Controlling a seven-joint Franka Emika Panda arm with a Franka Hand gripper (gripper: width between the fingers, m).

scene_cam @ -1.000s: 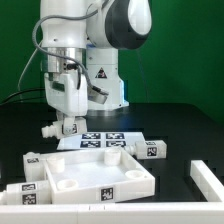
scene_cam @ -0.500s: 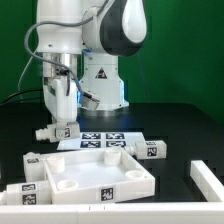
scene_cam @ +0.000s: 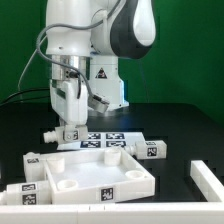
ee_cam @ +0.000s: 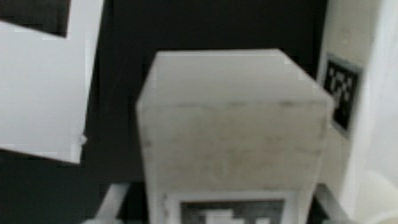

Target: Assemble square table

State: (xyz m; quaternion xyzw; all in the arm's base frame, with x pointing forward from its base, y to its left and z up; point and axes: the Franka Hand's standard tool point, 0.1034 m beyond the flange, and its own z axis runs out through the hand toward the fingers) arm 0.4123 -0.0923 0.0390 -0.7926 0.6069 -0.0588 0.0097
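The claw [scene_cam: 68,129] grips a white leg [ee_cam: 231,120] that fills the wrist view. Only the exterior view shows the square slab [scene_cam: 70,190], nearer on the tabletop.

Slab [scene_cam: 100,176] near gripper [scene_cam: 68,127] holding leg [scene_cam: 69,134]; table [scene_cam: 172,118] beyond marker board [scene_cam: 106,141] bare.

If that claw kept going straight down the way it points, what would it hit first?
Probably the black table, struck by the white leg the gripper holds; the marker board lies close beside, so depth is uncertain.
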